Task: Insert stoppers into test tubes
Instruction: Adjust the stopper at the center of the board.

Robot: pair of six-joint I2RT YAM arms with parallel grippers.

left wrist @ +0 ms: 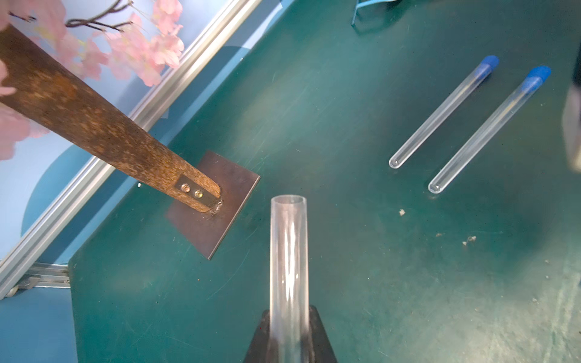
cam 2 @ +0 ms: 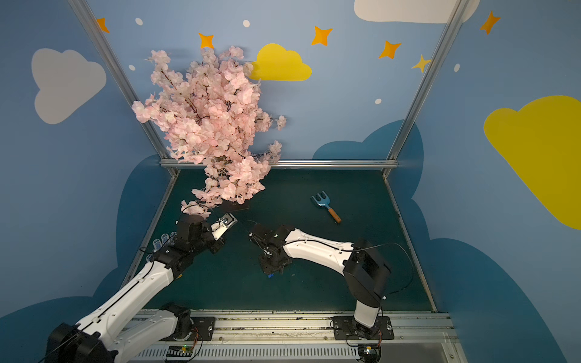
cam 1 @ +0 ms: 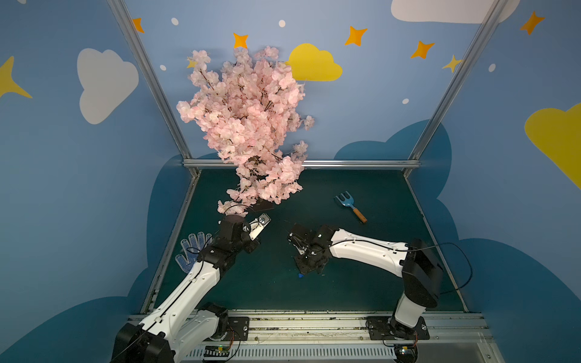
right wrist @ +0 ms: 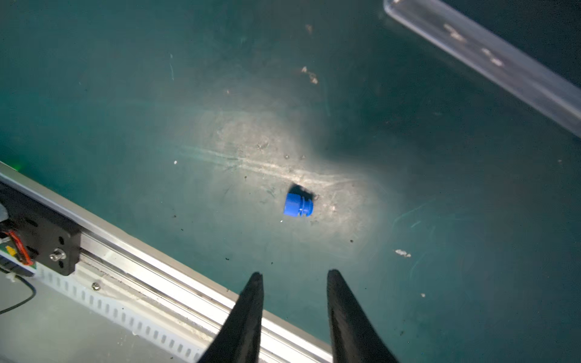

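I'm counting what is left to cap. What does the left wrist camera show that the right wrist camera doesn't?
Left wrist only: the left gripper shut on an open tube, two capped tubes lying flat, the tree's base plate. Right wrist only: a loose blue stopper ahead of the open right gripper. Both: the green mat and clear tubing; which tube the right view catches is unclear.

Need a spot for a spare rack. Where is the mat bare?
Bare mat lies between the garden fork and the back rail, and between the loose stopper and the front rail. Crowded: the middle around the right gripper, and the tree base beside the tube in the left gripper.
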